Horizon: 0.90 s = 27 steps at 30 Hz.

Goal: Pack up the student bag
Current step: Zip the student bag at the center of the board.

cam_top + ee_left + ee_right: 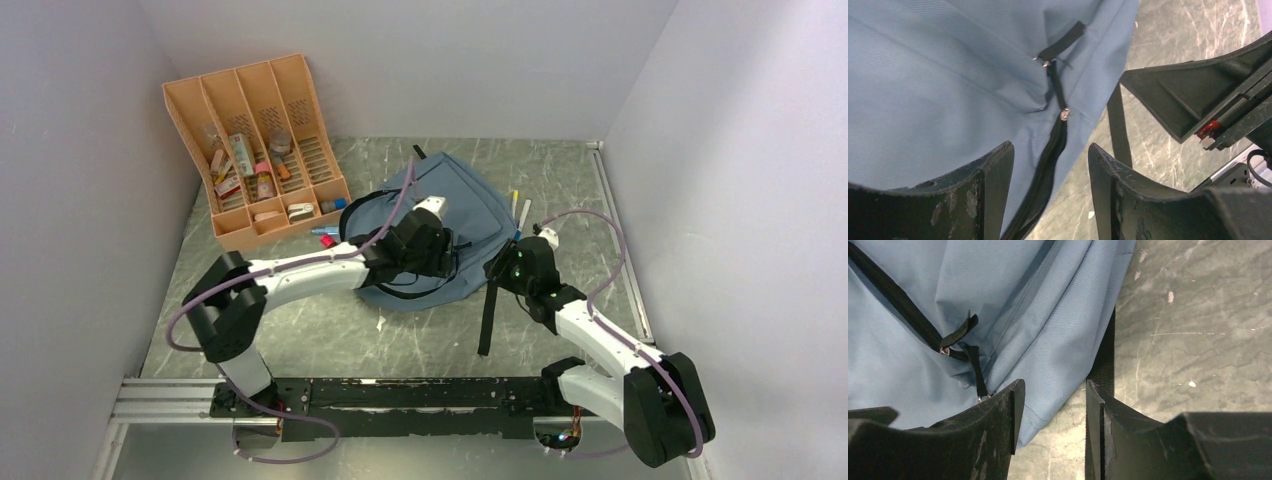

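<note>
Left gripper (1050, 150) sits half open, empty, straddling the dark zipper (1047, 170) on the soft grey-blue fabric backpack (475, 205) lying mid-table. Right gripper (1050, 387) is open too, empty. I'd pinch the metal pull (1064, 114), not cloth.

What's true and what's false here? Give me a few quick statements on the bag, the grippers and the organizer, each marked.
The left gripper is open, straddling the student bag's zipper. True.
The right gripper is shut on a strap. False: it is open, holding nothing.
The student bag stands upright. False: it lies flat on the table.
The orange organizer sits at the table's far left. True.
</note>
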Tool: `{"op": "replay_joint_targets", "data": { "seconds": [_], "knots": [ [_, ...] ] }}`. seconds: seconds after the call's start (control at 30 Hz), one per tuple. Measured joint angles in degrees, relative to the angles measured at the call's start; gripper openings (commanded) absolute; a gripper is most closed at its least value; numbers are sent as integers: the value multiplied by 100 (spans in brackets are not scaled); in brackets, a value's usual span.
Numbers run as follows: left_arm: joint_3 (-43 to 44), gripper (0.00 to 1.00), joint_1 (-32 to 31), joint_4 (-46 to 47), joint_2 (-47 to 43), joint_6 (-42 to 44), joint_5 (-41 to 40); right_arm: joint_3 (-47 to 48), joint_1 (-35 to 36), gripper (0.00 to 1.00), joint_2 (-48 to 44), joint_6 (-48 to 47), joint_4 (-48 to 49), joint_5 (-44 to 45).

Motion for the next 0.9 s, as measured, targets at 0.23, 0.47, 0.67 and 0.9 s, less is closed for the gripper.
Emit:
{"op": "replay_joint_targets", "data": {
  "seconds": [0.23,0.47,0.67,0.9],
  "knots": [
    [584,57,-304,313,780,-63,-44,-74,-85,52,37,26,308,-254],
    [955,53,-328,450,1296,-122,-46,-94,-160,50,13,-61,369,-299],
    [997,52,-323,420,1445,-173,-177,-192,-227,50,-35,-109,372,-323],
    [1207,51,-323,398,1606,-214,-278,-216,-260,49,-59,-122,378,-413]
  ]
}}
